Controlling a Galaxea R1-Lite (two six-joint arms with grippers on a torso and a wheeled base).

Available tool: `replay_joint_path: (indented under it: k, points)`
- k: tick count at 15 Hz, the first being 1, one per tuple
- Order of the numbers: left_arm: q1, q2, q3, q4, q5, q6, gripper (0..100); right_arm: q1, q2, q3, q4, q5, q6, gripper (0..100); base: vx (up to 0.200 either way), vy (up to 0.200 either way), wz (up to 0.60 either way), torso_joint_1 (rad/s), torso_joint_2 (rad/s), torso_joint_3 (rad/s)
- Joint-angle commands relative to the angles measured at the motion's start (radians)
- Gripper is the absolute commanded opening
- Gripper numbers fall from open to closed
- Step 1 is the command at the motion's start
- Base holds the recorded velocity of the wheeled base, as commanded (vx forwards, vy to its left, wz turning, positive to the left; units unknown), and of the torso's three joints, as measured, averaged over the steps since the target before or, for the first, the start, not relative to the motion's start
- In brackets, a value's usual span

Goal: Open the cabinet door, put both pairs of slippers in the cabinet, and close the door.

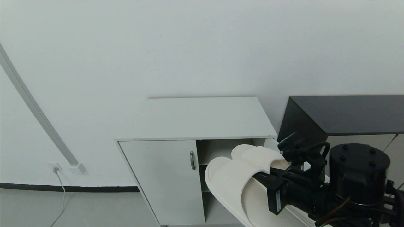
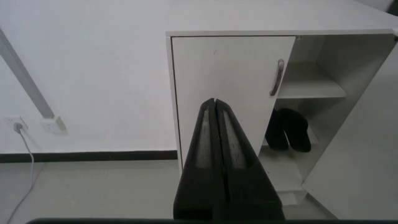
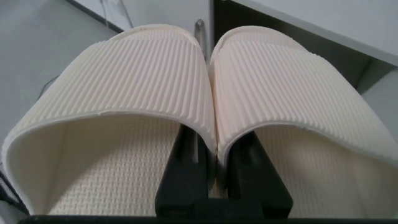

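Observation:
A white cabinet (image 1: 202, 119) stands against the wall with its left door (image 1: 161, 176) closed and its right side standing open. My right gripper (image 1: 268, 171) is shut on a pair of cream ribbed slippers (image 1: 233, 179), held side by side with toes toward the open compartment, just in front of it. In the right wrist view the cream slippers (image 3: 149, 81) cover most of the gripper (image 3: 214, 165), whose fingers sit between them. My left gripper (image 2: 215, 109) is shut and holds nothing, pointing at the closed door (image 2: 224, 62). A pair of black slippers (image 2: 289, 129) lies on a lower shelf inside.
A dark-topped cabinet (image 1: 347, 113) stands right beside the white cabinet. A wall socket (image 1: 55, 168) with a cable and a slanted cable duct (image 1: 31, 104) are on the wall to the left. Bare floor (image 1: 79, 208) lies in front of the closed door.

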Motion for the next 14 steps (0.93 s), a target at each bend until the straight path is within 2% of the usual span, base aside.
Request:
replay_joint_path:
  k: [1,5,14]
  points:
    - [0.000,0.001,0.000,0.001,0.001,0.000,0,0.005,0.003,-0.001,0.000,-0.001,-0.001,0,0.000,0.000,0.00,0.000,0.00,0.000]
    - [0.000,0.001,0.000,0.001,0.001,0.000,0,0.014,0.016,-0.002,0.000,-0.002,-0.004,0,0.000,0.000,0.00,-0.019,0.04,0.027]
    - [0.000,0.001,0.000,0.001,0.001,0.000,0,0.017,0.020,0.007,0.000,-0.004,-0.004,0,0.000,0.000,0.00,-0.213,0.51,0.293]
